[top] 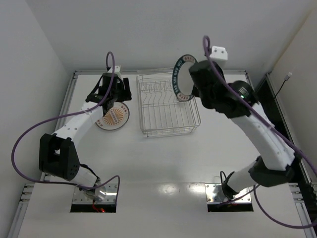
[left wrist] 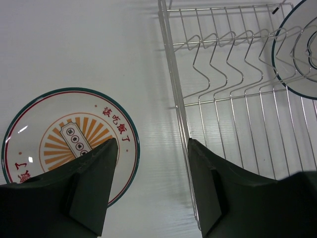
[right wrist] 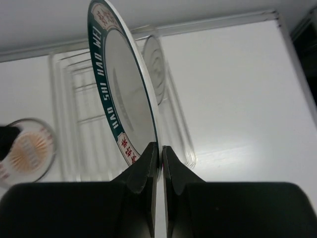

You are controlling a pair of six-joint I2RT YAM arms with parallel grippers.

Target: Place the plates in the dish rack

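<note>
Elbow low at the lower left of the overhead view, your left arm (top: 74, 126) stretches up and right across the table (top: 148, 168) toward its upper left. Your left gripper (left wrist: 152, 144) points well off straight down with its jaws parted and nothing between them. Under it the sunburst plate (left wrist: 59, 134) lies flat and face up, with orange rays at the centre and a dark green ring at the rim, just left of the dish rack (left wrist: 178, 99). One finger overlaps the plate's right edge in the wrist view, but it does not touch. The rack, a silver wire basket with a row of bent tines, sits at upper centre. Over its upper right corner the teal plate (top: 181, 78) stands on edge, with pale lettering on its dark rim and its face turned left. Your right gripper (right wrist: 159, 148) is clamped on that rim. Your right arm (top: 267, 139) rises from the lower right, folds near the right edge and reaches back left.
</note>
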